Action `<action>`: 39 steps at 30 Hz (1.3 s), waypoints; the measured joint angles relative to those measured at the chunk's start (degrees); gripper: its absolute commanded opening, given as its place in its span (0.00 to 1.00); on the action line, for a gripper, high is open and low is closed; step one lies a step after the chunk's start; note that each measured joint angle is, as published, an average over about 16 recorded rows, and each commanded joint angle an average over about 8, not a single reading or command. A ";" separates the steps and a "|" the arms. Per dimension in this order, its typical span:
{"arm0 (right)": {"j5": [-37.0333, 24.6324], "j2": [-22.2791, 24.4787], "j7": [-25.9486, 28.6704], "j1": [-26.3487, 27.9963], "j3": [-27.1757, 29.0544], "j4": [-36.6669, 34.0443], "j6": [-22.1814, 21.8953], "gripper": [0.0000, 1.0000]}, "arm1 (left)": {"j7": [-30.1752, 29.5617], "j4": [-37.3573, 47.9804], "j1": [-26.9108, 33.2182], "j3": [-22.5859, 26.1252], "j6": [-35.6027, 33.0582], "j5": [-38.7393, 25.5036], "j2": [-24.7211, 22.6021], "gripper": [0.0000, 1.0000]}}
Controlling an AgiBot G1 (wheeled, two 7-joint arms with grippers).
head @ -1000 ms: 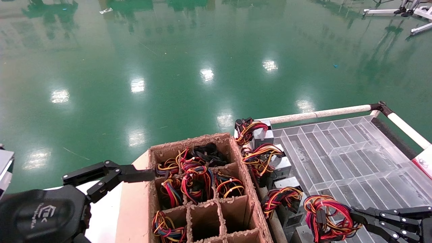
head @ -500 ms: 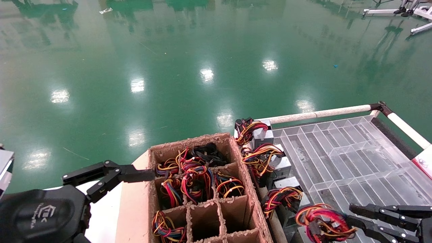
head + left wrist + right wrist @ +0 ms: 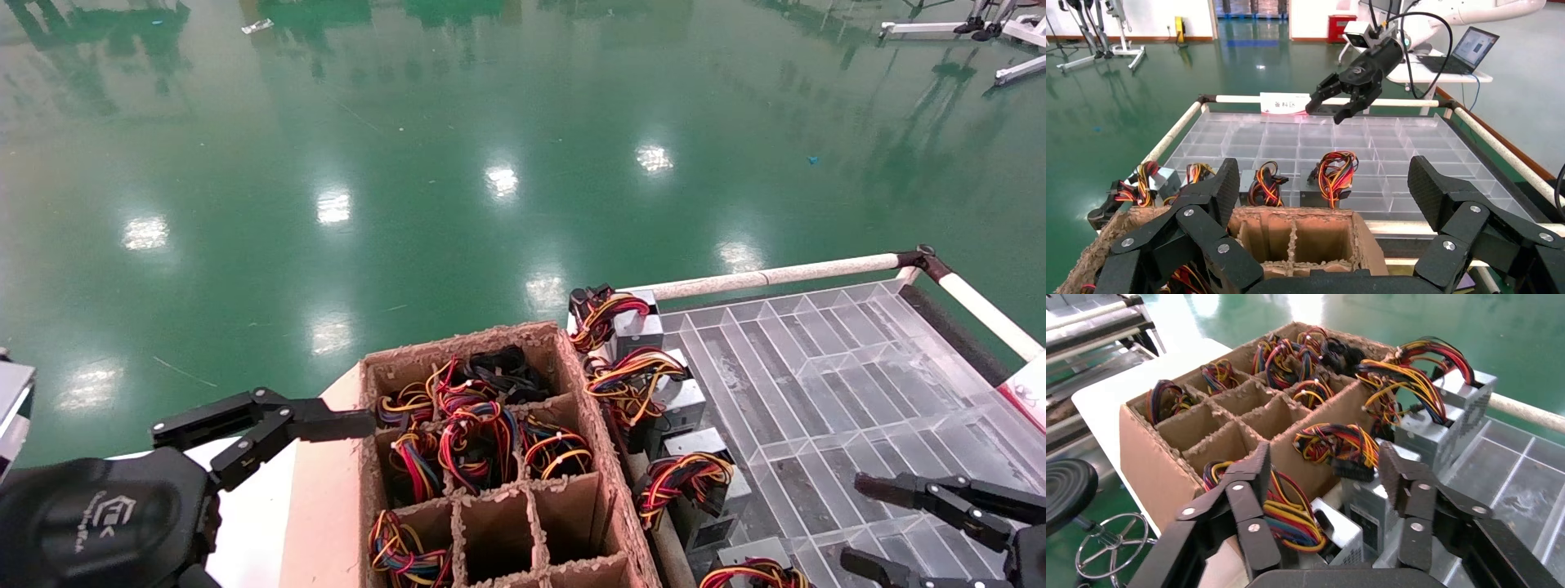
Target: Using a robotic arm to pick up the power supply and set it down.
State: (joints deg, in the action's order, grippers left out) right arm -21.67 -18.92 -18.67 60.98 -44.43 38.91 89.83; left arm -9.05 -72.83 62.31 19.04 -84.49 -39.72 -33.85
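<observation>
Four power supplies [image 3: 686, 396] stand in the clear tray [image 3: 850, 367]; right hand [image 3: 866, 523] and left hand [image 3: 270, 425] both spread, empty.

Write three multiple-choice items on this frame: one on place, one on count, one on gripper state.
1. Where in the clear tray do the power supplies stand?
A. Along the edge beside the cardboard box
B. In the middle
C. Along the far rail

2. How many power supplies are in the tray?
A. Two
B. Four
C. Six

3. The right gripper is:
A. Shut on a cable bundle
B. Open, holding nothing
C. Out of view

Key: 1 A, they line the box side; 2 B, the left wrist view shows four; 3 B, its fingers are spread over the tray. The left gripper is parked open by the box.
</observation>
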 measured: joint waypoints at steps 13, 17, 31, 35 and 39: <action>3.52 3.22 0.57 -1.45 1.34 9.55 -1.25 1.00 | 0.01 0.02 0.00 0.01 0.00 0.01 0.00 1.00; 3.61 3.28 1.09 -1.73 2.36 11.51 -1.35 1.00 | 0.02 0.03 0.00 0.01 0.01 0.01 0.00 1.00; -1.23 -0.65 6.93 -1.34 8.06 16.97 -1.93 1.00 | 0.03 0.05 0.01 0.03 0.01 0.02 0.01 1.00; -2.92 -2.03 8.94 -1.17 9.88 18.55 -2.13 1.00 | 0.03 0.05 0.01 0.04 0.01 0.03 0.01 1.00; -4.39 -3.23 10.69 -1.02 11.46 19.93 -2.30 1.00 | 0.04 0.05 0.01 0.04 0.01 0.03 0.01 1.00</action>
State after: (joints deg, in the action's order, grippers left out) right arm -26.06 -22.15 -7.99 59.97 -32.97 58.84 87.53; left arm -9.01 -72.79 62.32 19.08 -84.48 -39.69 -33.84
